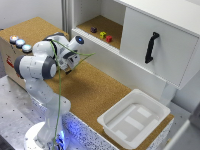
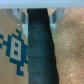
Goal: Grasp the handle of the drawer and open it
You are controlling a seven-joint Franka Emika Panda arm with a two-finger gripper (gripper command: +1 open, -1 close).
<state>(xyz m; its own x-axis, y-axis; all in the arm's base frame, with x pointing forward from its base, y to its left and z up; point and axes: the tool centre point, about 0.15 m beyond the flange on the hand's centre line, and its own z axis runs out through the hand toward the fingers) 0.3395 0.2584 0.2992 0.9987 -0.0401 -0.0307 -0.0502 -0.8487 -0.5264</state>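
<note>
In the wrist view a dark bar, the handle [image 2: 41, 50], runs through the middle of the picture, very close to the camera. Beside it is a smooth tan face with a blue pixel figure, the drawer [image 2: 11, 35] front. Rough cork [image 2: 67, 50] lies on the bar's other side. My fingers show there, one on each side of the bar. In the exterior view my gripper [image 1: 70, 63] hangs low over the cork counter at the exterior view's left. It is mostly in plain view, to the right of the arm's own links, which hide the drawer and its handle.
A white cabinet door with a long black vertical handle [image 1: 151, 47] stands at the back right. Small coloured blocks [image 1: 103, 35] sit in the open shelf beside it. A white plastic tub [image 1: 132, 117] rests at the counter's near right. A tan box topped with round buttons [image 1: 19, 43] is at the left.
</note>
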